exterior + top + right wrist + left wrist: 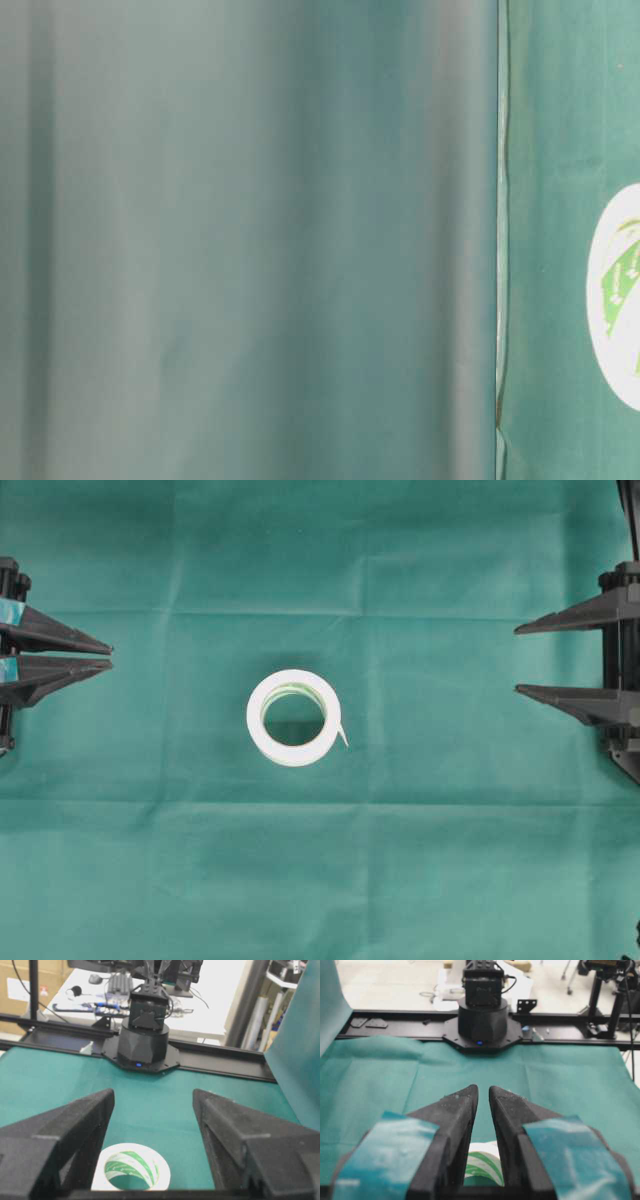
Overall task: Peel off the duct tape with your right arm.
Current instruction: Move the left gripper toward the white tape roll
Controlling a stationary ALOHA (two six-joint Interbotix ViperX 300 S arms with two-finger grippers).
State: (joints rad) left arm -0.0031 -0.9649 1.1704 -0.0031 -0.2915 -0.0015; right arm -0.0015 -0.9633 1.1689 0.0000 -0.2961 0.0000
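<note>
The duct tape (293, 718) is a white roll lying flat in the middle of the green cloth, greenish inside its ring, with a short loose strip end (342, 736) poking out at its lower right. My right gripper (517, 660) hovers far to the right of it, open, its plain black fingers wide apart and empty. My left gripper (108, 656), with teal patches, stays at the left edge, only a narrow gap between its tips and nothing in them. The roll (131, 1170) shows low in the right wrist view below my right gripper (153, 1094), and the roll (482, 1160) shows behind my left gripper (483, 1088).
A green cloth (450, 860) with fold creases covers the table. The table-level view is mostly blurred green fabric, with the roll (615, 300) at its right edge. Each wrist view shows the opposite arm's black base (482, 1020) (142, 1035) on a black rail.
</note>
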